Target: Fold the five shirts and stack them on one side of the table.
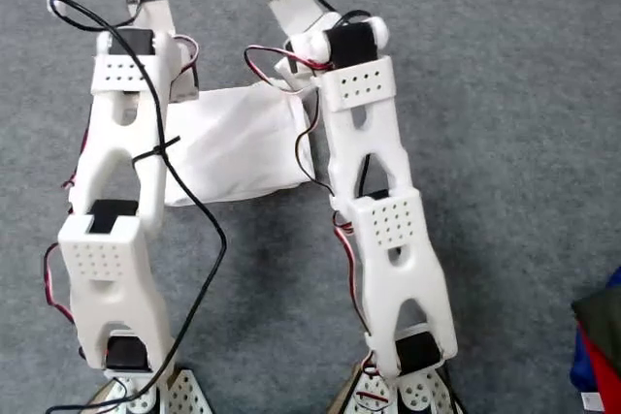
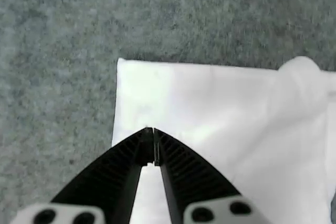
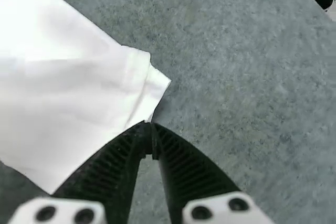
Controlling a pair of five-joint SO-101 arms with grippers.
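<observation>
Your left fingers [image 2: 148, 140] are pressed together, their black ribbed tips meeting with no gap. They sit over the white folded fabric shirt [image 2: 220, 124], just inside one of its straight edges. No cloth is caught between them.

Your right fingers [image 3: 146, 136] are closed the same way, tip to tip. They are poised right at a corner of the shirt, where a narrow folded flap [image 3: 152, 85] sticks out past the main panel onto the grey surface.

Looking from above, the shirt [image 1: 238, 147] lies flat as a rough rectangle. It sits toward 11 o'clock from the middle of the grey felt-covered bench [image 1: 505, 143], between your two white arms. The left arm [image 1: 112, 259] runs from the 7 o'clock edge up toward 11 o'clock, with its wrist by the shirt's 10 o'clock corner. The right arm [image 1: 393, 225] runs from 6 o'clock up toward 12 o'clock, with its wrist by the shirt's 2 o'clock corner. A thin black cable [image 1: 199, 210] trails down along the left arm and across the felt.

At the bench's 4 o'clock edge, well apart from the white shirt, lies a bundle of dark green, red and blue cloth [image 1: 597, 336].
</observation>
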